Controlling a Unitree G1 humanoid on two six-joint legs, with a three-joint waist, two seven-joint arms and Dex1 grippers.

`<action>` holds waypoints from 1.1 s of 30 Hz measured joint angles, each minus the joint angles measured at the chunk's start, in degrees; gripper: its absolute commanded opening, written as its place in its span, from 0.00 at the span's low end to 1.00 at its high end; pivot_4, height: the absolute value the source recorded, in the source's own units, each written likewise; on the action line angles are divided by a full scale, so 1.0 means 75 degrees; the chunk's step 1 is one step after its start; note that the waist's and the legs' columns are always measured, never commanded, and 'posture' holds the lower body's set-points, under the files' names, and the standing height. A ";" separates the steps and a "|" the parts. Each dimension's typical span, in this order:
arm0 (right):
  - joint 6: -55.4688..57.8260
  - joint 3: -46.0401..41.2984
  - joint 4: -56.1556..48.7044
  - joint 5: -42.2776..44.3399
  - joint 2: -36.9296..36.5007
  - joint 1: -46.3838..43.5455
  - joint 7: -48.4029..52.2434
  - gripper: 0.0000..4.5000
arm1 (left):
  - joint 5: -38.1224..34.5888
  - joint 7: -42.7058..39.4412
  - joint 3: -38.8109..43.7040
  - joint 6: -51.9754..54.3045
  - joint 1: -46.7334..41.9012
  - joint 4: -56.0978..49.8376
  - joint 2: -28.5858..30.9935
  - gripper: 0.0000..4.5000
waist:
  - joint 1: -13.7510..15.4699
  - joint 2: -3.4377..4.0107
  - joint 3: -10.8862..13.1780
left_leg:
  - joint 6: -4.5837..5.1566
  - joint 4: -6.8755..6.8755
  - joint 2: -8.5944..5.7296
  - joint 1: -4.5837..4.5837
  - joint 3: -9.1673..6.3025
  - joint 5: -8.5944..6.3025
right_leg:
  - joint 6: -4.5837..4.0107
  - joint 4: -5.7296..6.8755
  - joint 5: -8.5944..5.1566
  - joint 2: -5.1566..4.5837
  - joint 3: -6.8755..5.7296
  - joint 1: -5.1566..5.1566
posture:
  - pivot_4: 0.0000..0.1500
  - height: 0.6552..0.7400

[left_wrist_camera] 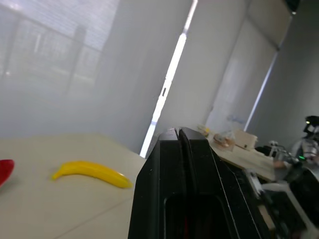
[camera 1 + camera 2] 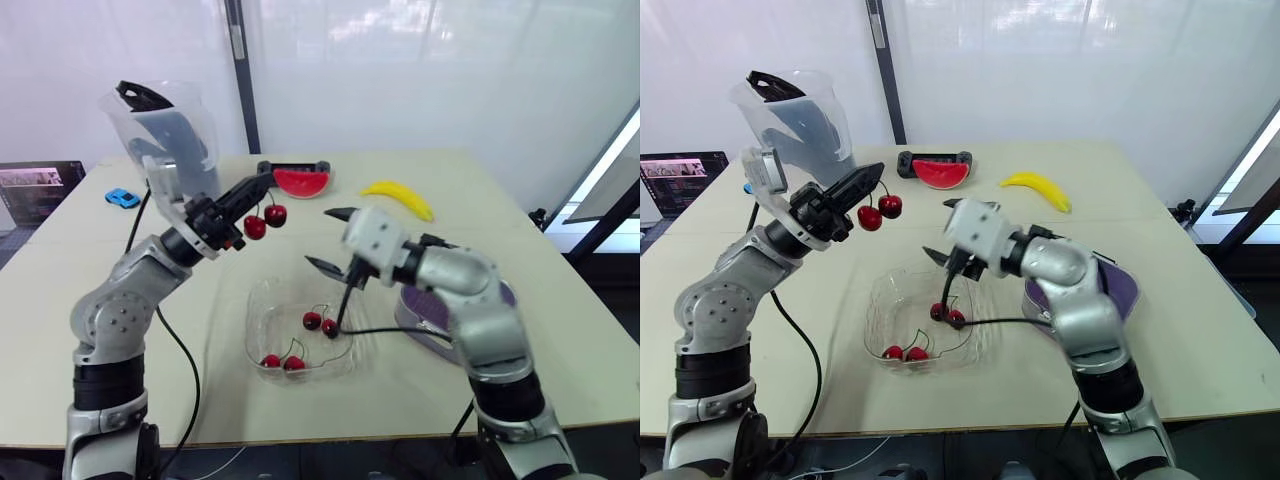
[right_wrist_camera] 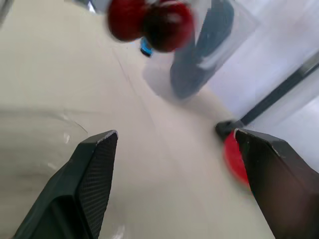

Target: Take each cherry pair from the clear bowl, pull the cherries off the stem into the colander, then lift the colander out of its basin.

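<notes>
Cherry pair [image 2: 265,220] pinched in left end effector [image 2: 264,183]; right end effector [image 2: 318,237] spread over clear bowl [image 2: 254,305].

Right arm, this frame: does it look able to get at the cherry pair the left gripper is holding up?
Probably yes. The right gripper is open and faces the cherry pair, which hangs from the shut left gripper, with only open air between them.

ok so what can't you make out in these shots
Purple colander: mostly behind the right arm in both eye views; contents hidden.
Red cherry pair: its stem's grip point, covered by the left gripper's shut black fingers.
</notes>
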 measured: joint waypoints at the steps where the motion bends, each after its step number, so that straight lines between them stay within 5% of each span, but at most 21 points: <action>1: 0.0947 -0.0512 0.0009 0.0814 -0.0023 -0.0314 0.0296 0.89 | -0.0150 -0.0205 -0.0038 0.0229 -0.0018 0.0026 0.0129 0.00 | -0.0005 0.0000 0.0000 | 0.0008 -0.0005 0.0002 0.0001 -0.0001 -0.0005 | 0.0000 -0.0001 0.0000 0.0001 0.0000 -0.0001 | 1.00 1.00; 9: 0.4203 -0.2214 0.0195 0.4173 0.0320 -0.1010 0.0181 0.89 | -0.0822 -0.1481 -0.0523 0.1362 -0.0065 0.0044 0.0743 0.00 | -0.0010 0.0001 0.0000 | 0.0021 -0.0013 0.0001 0.0005 0.0002 -0.0011 | 0.0000 -0.0001 0.0000 -0.0001 0.0001 -0.0005 | 1.00 1.00; 19: 0.4724 -0.1749 0.0163 0.5513 0.0729 -0.0719 -0.0955 0.89 | -0.0891 -0.1554 -0.0574 0.1508 -0.0339 0.0028 0.0563 0.00 | -0.0012 0.0002 0.0000 | 0.0021 -0.0012 0.0000 0.0003 0.0002 -0.0012 | 0.0000 0.0000 0.0000 -0.0003 0.0002 -0.0009 | 1.00 1.00; 23: 0.4614 -0.1670 0.0176 0.5839 0.0742 -0.0718 -0.1319 0.62 | -0.0891 -0.1541 -0.0575 0.1513 -0.0339 -0.0005 0.0501 0.00 | -0.0011 0.0002 0.0000 | 0.0021 -0.0012 0.0000 0.0003 0.0003 -0.0012 | 0.0000 -0.0001 0.0000 -0.0003 0.0002 -0.0009 | 1.00 1.00; 30: 0.4441 -0.1664 0.0236 0.6372 0.0766 -0.0710 -0.1821 0.62 | -0.0886 -0.1543 -0.0575 0.1512 -0.0338 -0.0007 0.0472 0.00 | -0.0009 0.0001 0.0000 | 0.0021 -0.0011 0.0000 0.0003 0.0002 -0.0012 | 0.0000 -0.0001 0.0000 -0.0003 0.0002 -0.0007 | 1.00 1.00; 33: 0.4402 -0.1622 0.0320 0.6524 0.0701 -0.0663 -0.1982 0.45 | -0.0881 -0.1541 -0.0576 0.1510 -0.0338 -0.0006 0.0454 0.00 | -0.0011 0.0001 0.0000 | 0.0021 -0.0011 0.0000 0.0003 0.0002 -0.0012 | 0.0000 -0.0001 0.0000 -0.0003 0.0002 -0.0008 | 1.00 1.00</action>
